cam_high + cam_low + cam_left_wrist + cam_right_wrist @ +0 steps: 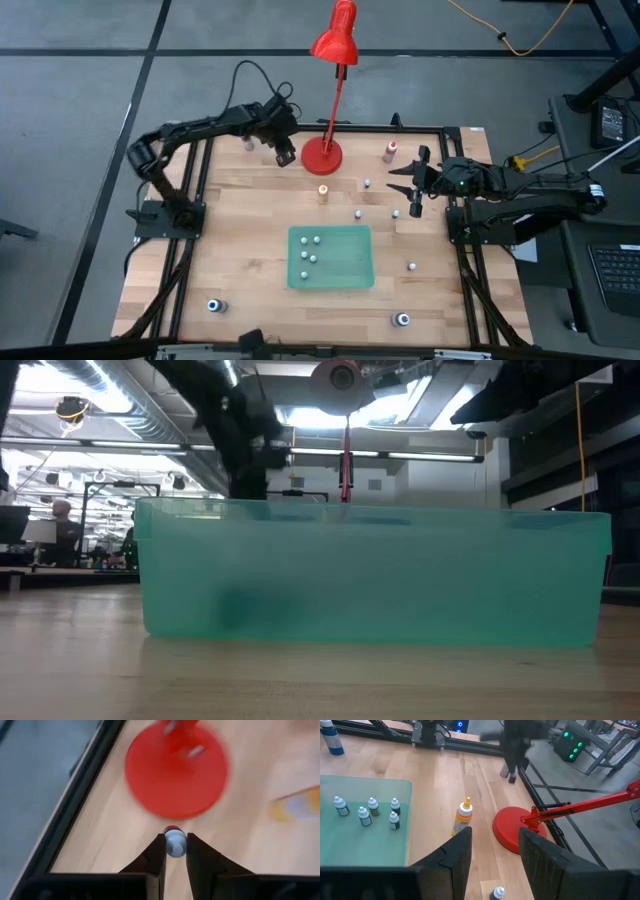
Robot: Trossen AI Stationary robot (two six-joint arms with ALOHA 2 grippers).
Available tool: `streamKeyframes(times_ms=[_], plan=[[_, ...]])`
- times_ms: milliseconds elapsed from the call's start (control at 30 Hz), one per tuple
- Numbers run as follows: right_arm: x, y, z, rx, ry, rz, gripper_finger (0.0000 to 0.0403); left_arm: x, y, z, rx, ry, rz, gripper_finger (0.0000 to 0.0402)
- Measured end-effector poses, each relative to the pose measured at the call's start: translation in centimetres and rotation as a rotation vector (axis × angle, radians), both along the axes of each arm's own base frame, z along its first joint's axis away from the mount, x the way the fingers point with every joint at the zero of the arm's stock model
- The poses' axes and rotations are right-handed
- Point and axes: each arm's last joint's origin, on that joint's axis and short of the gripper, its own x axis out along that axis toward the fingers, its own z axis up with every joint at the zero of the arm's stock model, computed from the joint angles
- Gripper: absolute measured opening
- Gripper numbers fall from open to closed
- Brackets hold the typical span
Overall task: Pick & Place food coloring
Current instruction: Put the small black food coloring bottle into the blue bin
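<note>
Two grippers are in view. The left gripper (285, 155) sits just beside the base of the red desk lamp (322, 154), on the side away from the right arm, and its fingers (156, 857) are closed to a narrow gap around a small food coloring bottle (175, 842) with a whitish body and a red tip; in the left wrist view both fingers touch the bottle's sides. The lamp base lies just ahead of that held bottle. The right gripper (412, 184) is well apart from the left one, across the lamp, with its fingers (457, 855) partly open and gripping nothing. Ahead of the right gripper stands an orange-capped bottle (462, 818), upright on the wooden table (250, 260), between this gripper's line of sight and the lamp base. Beyond that bottle, the green tray (330, 282) contains five small white-capped bottles (366, 811), all upright. Further loose bottles (385, 208) stand on the table close to the right gripper, toward the tray. A pink-topped bottle (390, 151) stands near the right gripper on its lamp side. Two blue-topped bottles (214, 306) are well apart from both grippers, beyond the tray.
</note>
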Motion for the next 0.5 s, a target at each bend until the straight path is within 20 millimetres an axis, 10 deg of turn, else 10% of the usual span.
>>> streamKeyframes(times_ms=[500], plan=[[0.0, 0.0, 0.0, 0.0, -0.002, -0.002, 0.0163, -1.6, -13.2, 9.4, 0.016, -0.283, -0.183, 0.0048]])
